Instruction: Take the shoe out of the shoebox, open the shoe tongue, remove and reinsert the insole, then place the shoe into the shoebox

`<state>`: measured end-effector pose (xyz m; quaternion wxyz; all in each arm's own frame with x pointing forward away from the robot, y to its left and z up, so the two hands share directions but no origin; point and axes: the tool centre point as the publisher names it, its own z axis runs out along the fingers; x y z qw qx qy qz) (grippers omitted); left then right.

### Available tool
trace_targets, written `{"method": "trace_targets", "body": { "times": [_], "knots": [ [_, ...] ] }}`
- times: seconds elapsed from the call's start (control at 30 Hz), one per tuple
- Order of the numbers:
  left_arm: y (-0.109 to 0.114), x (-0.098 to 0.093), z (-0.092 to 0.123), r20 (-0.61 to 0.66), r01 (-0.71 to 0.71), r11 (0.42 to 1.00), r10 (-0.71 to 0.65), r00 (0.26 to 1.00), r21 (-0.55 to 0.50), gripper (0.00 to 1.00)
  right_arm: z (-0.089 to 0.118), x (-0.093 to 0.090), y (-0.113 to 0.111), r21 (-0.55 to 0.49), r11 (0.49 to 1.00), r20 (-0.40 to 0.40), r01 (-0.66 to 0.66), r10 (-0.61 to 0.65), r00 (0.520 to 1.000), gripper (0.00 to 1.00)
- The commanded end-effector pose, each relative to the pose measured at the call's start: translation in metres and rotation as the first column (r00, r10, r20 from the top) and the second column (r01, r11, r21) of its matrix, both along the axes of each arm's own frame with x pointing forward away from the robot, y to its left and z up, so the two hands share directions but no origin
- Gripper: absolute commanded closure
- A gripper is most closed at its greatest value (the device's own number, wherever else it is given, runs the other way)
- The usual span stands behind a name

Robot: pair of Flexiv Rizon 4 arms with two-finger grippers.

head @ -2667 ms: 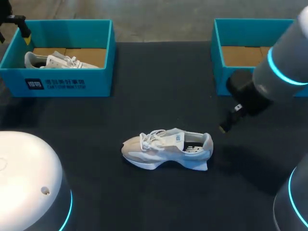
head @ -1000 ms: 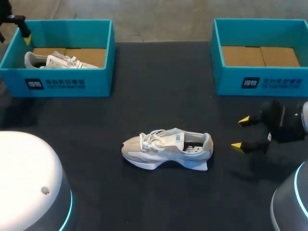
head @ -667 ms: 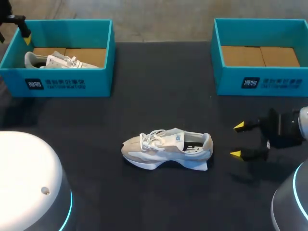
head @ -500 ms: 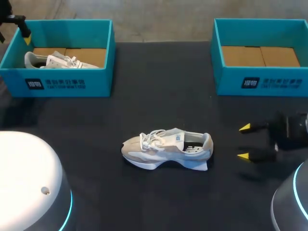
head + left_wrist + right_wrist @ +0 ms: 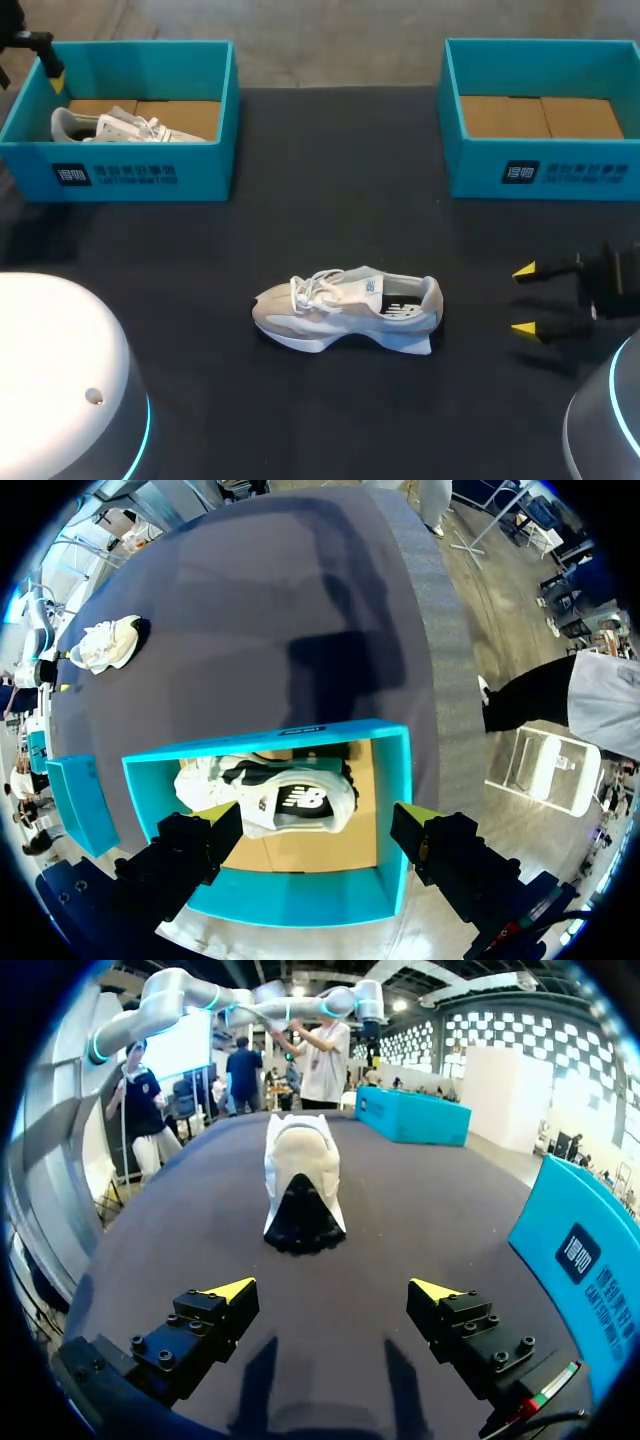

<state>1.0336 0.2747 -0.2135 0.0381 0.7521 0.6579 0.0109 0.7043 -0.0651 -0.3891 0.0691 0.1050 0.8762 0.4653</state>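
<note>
Right, starting at the right gripper: its yellow-tipped fingers stand wide apart with nothing between them, low over the dark table, pointing at the white sneaker. From the right wrist view the sneaker's heel faces the gripper, straight ahead but well apart, with no contact.

Over on the other side, the left gripper is spread open too and holds nothing. It hovers above the left shoebox, where a second sneaker lies on the cardboard floor below the fingers, untouched.

So where does the task stand? The first step looks done: the white sneaker is out, sitting upright on its sole in the middle of the table, toe toward the left side, between the two boxes and clear of both. The right shoebox shows only bare cardboard, so I judge that is where the shoe goes back.

Everything else looks to be ahead. The laces sit bunched over the tongue, which does not look pulled open. The insole I cannot make out. Opening the tongue, pulling and refitting the insole, and boxing the shoe all remain.
</note>
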Motion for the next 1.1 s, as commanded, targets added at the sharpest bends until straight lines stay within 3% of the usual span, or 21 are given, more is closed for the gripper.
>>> {"method": "trace_targets", "body": {
  "times": [0.03,0.4,0.83,1.1],
  "knots": [
    [0.000,-0.002,0.000,0.003,0.001,1.000,-0.001,1.000,0.001,0.00,-0.005,0.001,-0.002,0.004,1.000,0.001,-0.002,0.002,1.000,0.00],
    [0.000,-0.002,0.000,0.003,0.001,1.000,-0.001,1.000,0.001,0.00,-0.007,0.004,0.002,0.028,1.000,0.004,0.009,-0.009,1.000,0.00],
    [0.000,-0.002,0.000,0.003,0.001,1.000,-0.001,1.000,0.001,0.00,-0.021,0.013,0.034,0.071,0.997,-0.034,0.012,-0.009,0.999,0.00],
    [0.000,-0.002,0.000,0.003,0.001,1.000,-0.001,1.000,0.001,0.00,-0.025,0.009,0.074,0.102,0.995,-0.033,0.005,-0.002,0.999,0.00]
  ]
}}
